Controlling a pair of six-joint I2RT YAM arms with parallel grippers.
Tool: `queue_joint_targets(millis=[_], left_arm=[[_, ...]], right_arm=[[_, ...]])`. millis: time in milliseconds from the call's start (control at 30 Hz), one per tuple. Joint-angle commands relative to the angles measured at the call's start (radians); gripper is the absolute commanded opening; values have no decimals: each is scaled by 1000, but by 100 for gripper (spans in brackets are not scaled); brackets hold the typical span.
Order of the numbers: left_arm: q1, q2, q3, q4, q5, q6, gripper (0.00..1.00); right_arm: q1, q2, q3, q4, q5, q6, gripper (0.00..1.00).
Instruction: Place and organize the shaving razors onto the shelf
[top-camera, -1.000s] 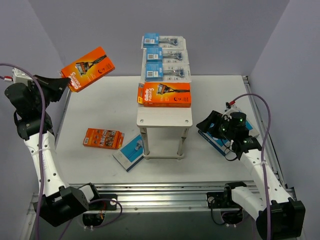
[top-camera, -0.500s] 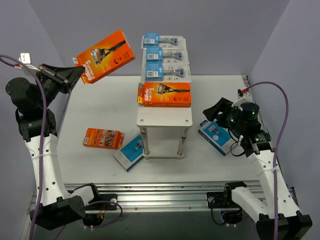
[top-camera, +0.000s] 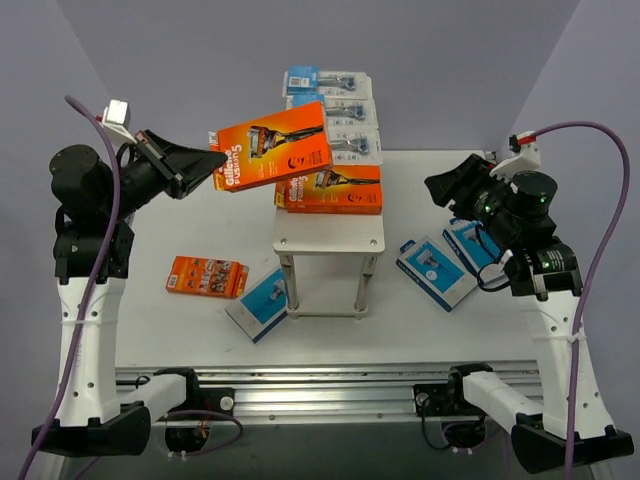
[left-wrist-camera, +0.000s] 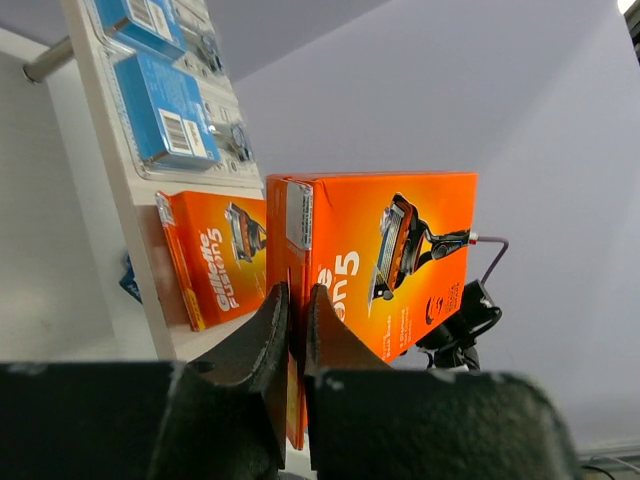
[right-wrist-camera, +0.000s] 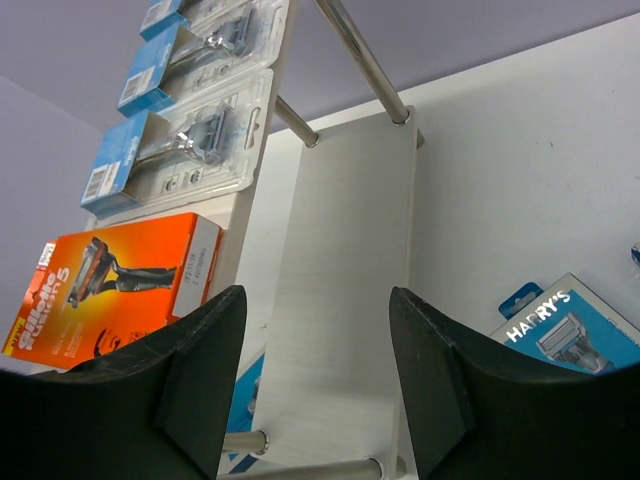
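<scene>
My left gripper (top-camera: 207, 164) is shut on the short edge of a flat orange razor box (top-camera: 275, 147), held tilted in the air over the left side of the shelf (top-camera: 330, 238). In the left wrist view the fingers (left-wrist-camera: 270, 330) pinch that box (left-wrist-camera: 390, 255) edge-on. On the shelf top lie another orange box (top-camera: 336, 193) and three blue-card blister packs (top-camera: 340, 112) in a row behind it. My right gripper (top-camera: 447, 187) hangs open and empty to the right of the shelf, facing it; the right wrist view shows the lower tier (right-wrist-camera: 340, 300) between its fingers.
Two blue-and-white boxes (top-camera: 437, 272) (top-camera: 470, 241) lie on the table right of the shelf. A third (top-camera: 262, 303) lies by the shelf's front left leg, next to a small orange pack (top-camera: 207, 276). Purple walls enclose the table on three sides.
My left arm has risen and carried the orange box rightward to above the shelf. My right arm has lifted off the blue-and-white box on the table, its jaws narrowing slightly.
</scene>
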Motion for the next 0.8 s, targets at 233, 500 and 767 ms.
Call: queue_joint_targets(millis=[233, 500, 767], left_arm=[[-251, 79, 254, -347, -163, 192, 2], [-433, 167, 326, -526, -229, 224, 2], [-456, 294, 504, -713, -196, 254, 2]], right_arm=[[-44, 48, 147, 20, -106, 63, 47], [-94, 69, 146, 69, -352, 115, 43], [-97, 59, 140, 52, -338, 69, 45]])
